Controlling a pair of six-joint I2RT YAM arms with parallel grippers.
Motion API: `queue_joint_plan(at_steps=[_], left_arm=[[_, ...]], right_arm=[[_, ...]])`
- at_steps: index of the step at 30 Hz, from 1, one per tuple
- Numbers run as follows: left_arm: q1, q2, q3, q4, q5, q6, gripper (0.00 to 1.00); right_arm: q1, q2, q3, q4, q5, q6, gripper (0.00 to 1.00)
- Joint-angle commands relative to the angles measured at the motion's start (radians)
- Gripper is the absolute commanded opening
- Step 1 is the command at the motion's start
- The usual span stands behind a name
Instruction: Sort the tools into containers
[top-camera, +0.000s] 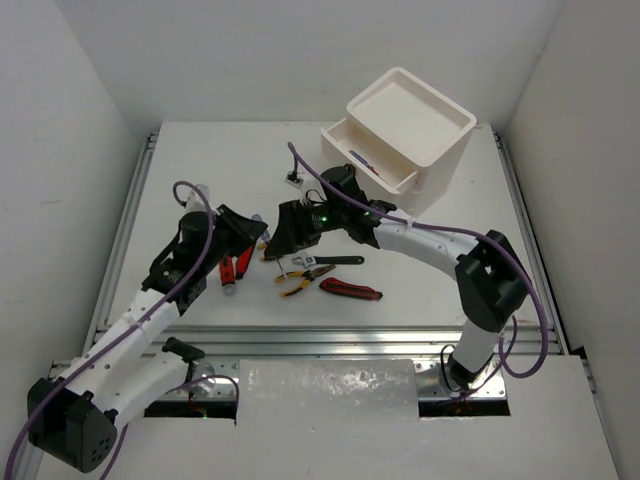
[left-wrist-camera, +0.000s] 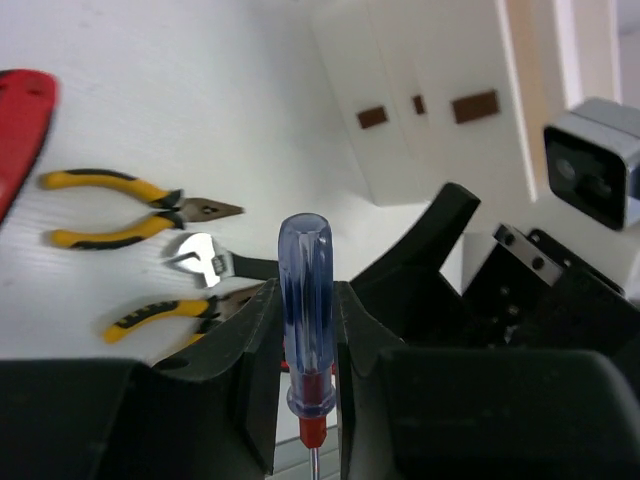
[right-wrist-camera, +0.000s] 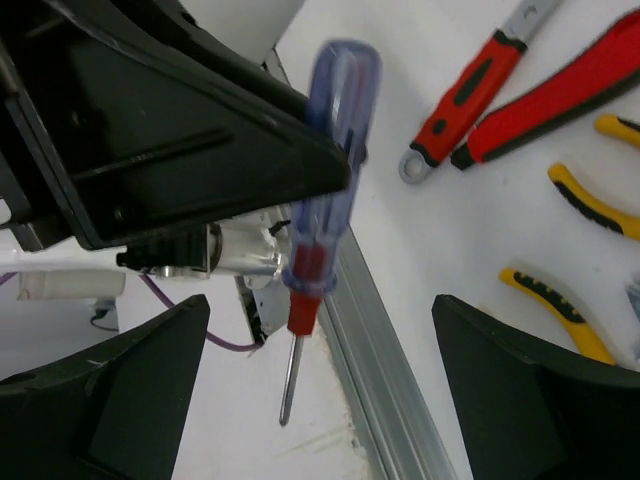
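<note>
- I see a white bench (top-camera: 200, 160) boxed in by white walls (top-camera: 80, 100) on three sides (they stand close in), with aluminium rails (top-camera: 130, 220) along its left, right and near edges.
- The drawer unit (top-camera: 415, 125) stands at the far right corner, with one drawer (top-camera: 365, 160) pulled out toward the bench's middle.
- Around the middle lie two yellow-handled pliers (left-wrist-camera: 120, 205) (left-wrist-camera: 165, 312), the black-handled wrench (left-wrist-camera: 210, 262) between them, and a utility knife (top-camera: 350, 290) toward the near edge.
- The red-handled wrench (right-wrist-camera: 470, 90) and a second knife (right-wrist-camera: 560, 85) lie beside my left arm (top-camera: 170, 270).
- That arm bends in from the near left corner, and the left tool (left-wrist-camera: 307, 330) is clamped on the blue-handled screwdriver (left-wrist-camera: 305, 290). The handle sticks out past the fingers.
- My right arm (top-camera: 440, 240) arcs over from the near right corner. The right tool (right-wrist-camera: 320, 395) faces the screwdriver with its fingers wide apart and clear of it.
</note>
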Motion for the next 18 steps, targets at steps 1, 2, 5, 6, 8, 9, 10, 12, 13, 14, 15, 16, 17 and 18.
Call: queue_joint_plan(at_steps=[1, 2, 5, 6, 8, 9, 10, 12, 13, 14, 15, 16, 17, 18], left_arm=[[-0.005, -0.003, 0.001, 0.24, 0.127, 0.026, 0.0], [-0.005, 0.007, -0.001, 0.254, 0.139, 0.023, 0.0], [-0.005, 0.02, -0.007, 0.287, 0.148, 0.014, 0.0], [-0.005, 0.02, -0.009, 0.293, 0.148, 0.011, 0.06], [-0.005, 0.013, -0.001, 0.304, 0.141, 0.014, 0.43], [-0.005, 0.01, 0.01, 0.287, 0.129, 0.02, 0.68], [-0.005, 0.008, 0.029, 0.253, 0.074, 0.029, 0.96], [-0.005, 0.013, 0.126, 0.059, -0.027, 0.092, 1.0], [-0.003, 0.028, 0.166, -0.012, -0.156, 0.11, 1.0], [-0.003, 0.039, 0.242, -0.149, -0.218, 0.127, 1.0], [-0.002, 0.052, 0.273, -0.205, -0.267, 0.167, 1.0], [0.0, 0.08, 0.324, -0.283, -0.33, 0.19, 1.0], [0.0, 0.094, 0.341, -0.308, -0.341, 0.211, 1.0], [0.001, 0.105, 0.353, -0.327, -0.339, 0.253, 1.0]], right_arm=[[0.011, -0.033, 0.018, 0.142, -0.042, 0.059, 0.84], [0.011, -0.03, 0.016, 0.142, -0.053, 0.069, 0.75], [0.011, -0.009, 0.033, 0.18, -0.11, 0.099, 0.4], [0.011, -0.004, 0.033, 0.19, -0.121, 0.103, 0.25], [0.008, -0.015, 0.036, 0.178, -0.089, 0.087, 0.0], [0.003, -0.025, 0.042, 0.12, -0.058, 0.064, 0.0], [-0.009, -0.039, 0.054, 0.072, -0.021, -0.005, 0.0], [-0.02, -0.088, 0.123, -0.134, 0.167, -0.187, 0.0], [-0.026, -0.1, 0.166, -0.222, 0.25, -0.256, 0.0], [-0.032, -0.102, 0.27, -0.385, 0.386, -0.33, 0.0], [-0.041, -0.09, 0.331, -0.474, 0.461, -0.455, 0.0], [-0.067, -0.07, 0.466, -0.635, 0.538, -0.508, 0.0], [-0.089, -0.05, 0.528, -0.707, 0.6, -0.554, 0.0], [-0.113, -0.009, 0.583, -0.762, 0.664, -0.626, 0.0]])
